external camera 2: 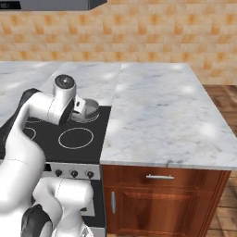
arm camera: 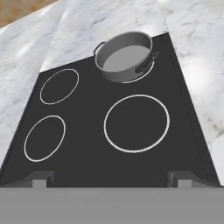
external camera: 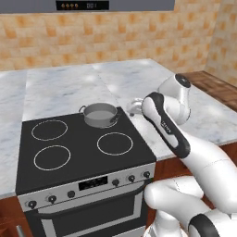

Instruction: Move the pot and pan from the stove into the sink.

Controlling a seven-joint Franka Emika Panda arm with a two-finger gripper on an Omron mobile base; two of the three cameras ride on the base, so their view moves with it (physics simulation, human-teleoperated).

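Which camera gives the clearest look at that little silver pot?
The hand view: the pot sits whole and unblocked on the stove's back right burner. The left base view shows it smaller but whole; in the right base view the arm hides most of it.

From my right base feed: arm [external camera 2: 44, 105] rises at lower left, elbow bent over the stove [external camera 2: 85, 139]. Pot [external camera 2: 89, 109] sits on the rear burner nearest the worktop, partly hidden behind the wrist. Front burner ring [external camera 2: 76, 137] is bare. Three knobs [external camera 2: 74, 173] visible on the steel front panel. White marble worktop [external camera 2: 157, 120] runs right of the stove, touching its edge. Wood cabinet [external camera 2: 162, 203] below it, with a drawer handle [external camera 2: 159, 176] and a vertical door handle [external camera 2: 113, 202]. Orange tiled wall [external camera 2: 148, 30] behind. Can't make out the tool's fingers here.
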